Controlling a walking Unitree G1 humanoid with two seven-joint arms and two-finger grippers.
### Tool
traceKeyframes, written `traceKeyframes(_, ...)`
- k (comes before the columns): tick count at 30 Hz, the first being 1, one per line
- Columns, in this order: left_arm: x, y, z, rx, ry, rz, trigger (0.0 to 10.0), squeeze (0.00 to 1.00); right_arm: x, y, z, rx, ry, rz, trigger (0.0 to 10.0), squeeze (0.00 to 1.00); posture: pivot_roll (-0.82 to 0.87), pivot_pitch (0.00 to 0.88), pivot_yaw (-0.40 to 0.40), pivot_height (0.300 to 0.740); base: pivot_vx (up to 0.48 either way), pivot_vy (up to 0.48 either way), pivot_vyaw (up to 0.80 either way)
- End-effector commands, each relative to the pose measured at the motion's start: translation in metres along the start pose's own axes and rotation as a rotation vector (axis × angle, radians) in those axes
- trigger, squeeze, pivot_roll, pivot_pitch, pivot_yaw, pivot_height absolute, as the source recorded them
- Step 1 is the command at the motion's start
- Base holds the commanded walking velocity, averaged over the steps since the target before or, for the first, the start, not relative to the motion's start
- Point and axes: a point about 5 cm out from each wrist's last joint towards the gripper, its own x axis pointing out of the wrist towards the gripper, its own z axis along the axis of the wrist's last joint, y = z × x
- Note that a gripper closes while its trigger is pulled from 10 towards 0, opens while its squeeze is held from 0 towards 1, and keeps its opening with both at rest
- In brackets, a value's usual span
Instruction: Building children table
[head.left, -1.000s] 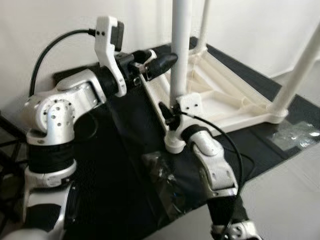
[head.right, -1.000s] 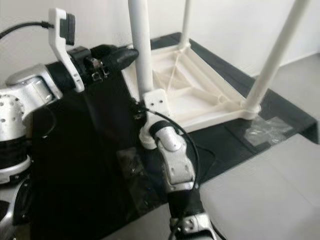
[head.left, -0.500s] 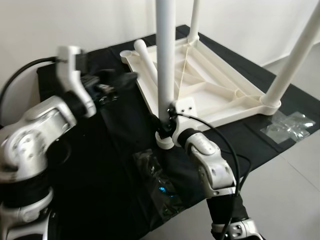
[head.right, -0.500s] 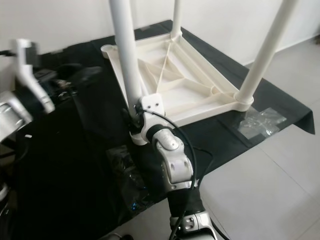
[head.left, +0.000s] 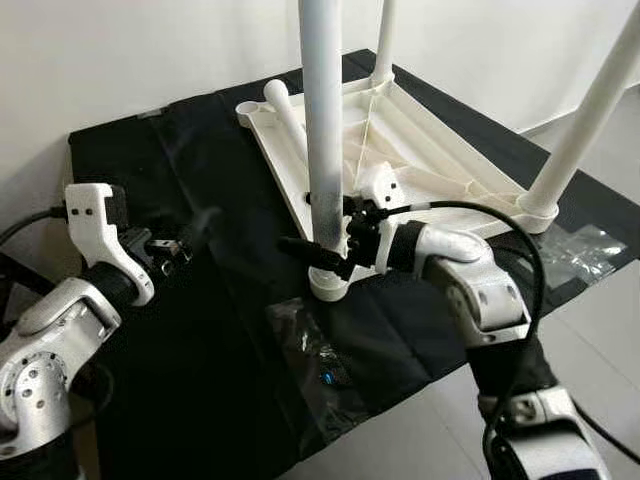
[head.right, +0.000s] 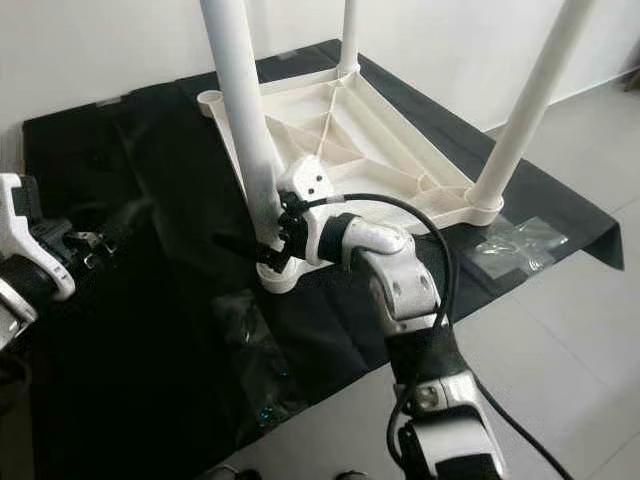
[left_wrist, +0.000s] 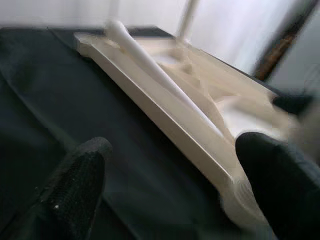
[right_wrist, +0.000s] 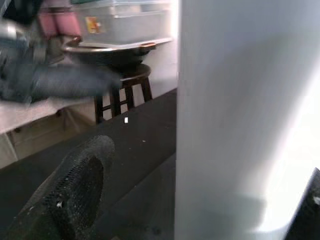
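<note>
1. a black cloth (head.left: 210, 330) covers a table top from the left of the frame to the right; grey floor tiles (head.left: 600, 330) show at the lower right.
2. a clear plastic bag (head.left: 315, 365) lies on the cloth at the lower centre, and another plastic bag (head.left: 595, 255) lies on the cloth near its right edge.
3. the white table (head.left: 430, 165) lies upside down in the upper centre, with its legs pointing up.
4. the near leg (head.left: 322, 130) stands upright in its round socket at the table corner in the centre; a loose leg (head.left: 285, 110) lies flat in the underside near the upper left corner.
5. the right gripper (head.left: 320, 255) is at the foot of the near leg, its fingers spread on both sides of it; i cannot tell if they touch it.
6. the left gripper (head.left: 195, 230) hovers over open cloth at the left, fingers apart and holding nothing, well apart from the table.
</note>
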Motion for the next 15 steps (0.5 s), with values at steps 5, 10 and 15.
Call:
traceKeyframes(5,-0.027,-0.024,-0.038,0.152,-0.005,0.006,10.0,0.00,0.001,-0.008,0.009,-0.052,0.000,0.191,10.0,0.00,0.06,0.177,0.002,0.740,0.000,0.000,0.00)
traceKeyframes(10,-0.046,-0.048,-0.072,0.180,0.040,-0.055,10.0,0.00,0.002,-0.018,0.007,-0.047,0.024,0.249,10.0,0.00,0.08,0.198,-0.002,0.740,0.000,0.000,0.00)
traceKeyframes(15,-0.057,-0.063,-0.078,0.155,-0.005,-0.151,10.0,0.00,0.003,-0.023,0.002,-0.028,0.041,0.277,10.0,0.00,0.09,0.225,-0.001,0.740,0.000,0.000,0.00)
